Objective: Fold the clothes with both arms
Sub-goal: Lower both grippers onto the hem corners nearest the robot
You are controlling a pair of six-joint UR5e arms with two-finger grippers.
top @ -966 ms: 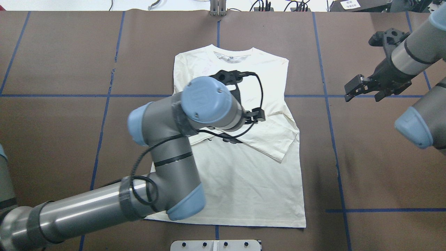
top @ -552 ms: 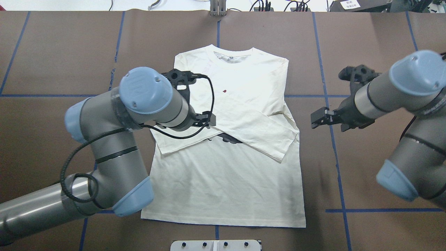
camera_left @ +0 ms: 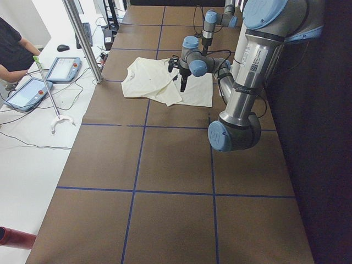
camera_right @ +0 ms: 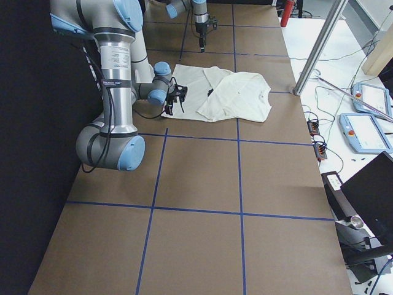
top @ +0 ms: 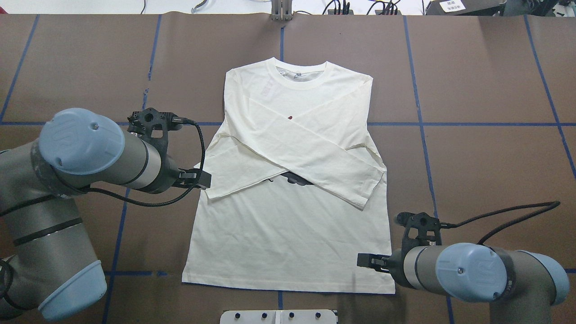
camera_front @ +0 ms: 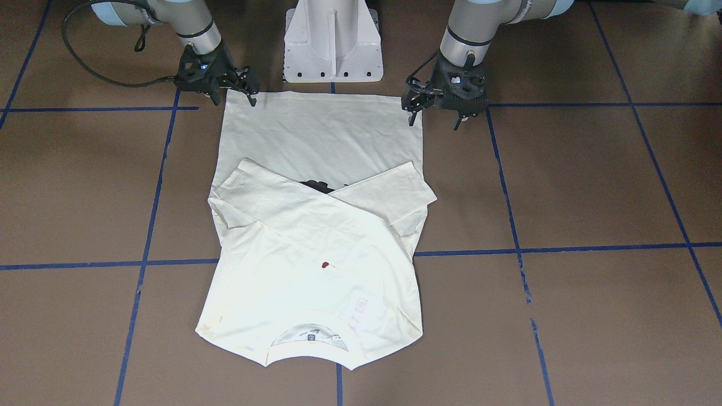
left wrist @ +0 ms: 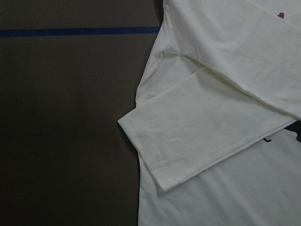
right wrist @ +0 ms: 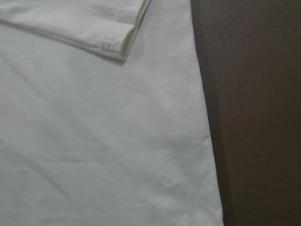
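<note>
The cream long-sleeved T-shirt lies flat, collar away from me. Both sleeves are folded crosswise over the chest. Only a sliver of black print and a red speck show. My left gripper hovers beside the left sleeve cuff, open and empty. My right gripper hovers over the shirt's near right hem corner, open and empty. In the front-facing view the left gripper and right gripper both show spread fingers by the hem.
Brown table cover with blue tape grid lines. The white pedestal base stands just behind the hem. A metal post and tablets sit at the operators' side.
My left arm has drawn back from over the shirt's chest to its left edge. My right arm has swung from the far right down to the near right hem corner. The shirt has not moved.
</note>
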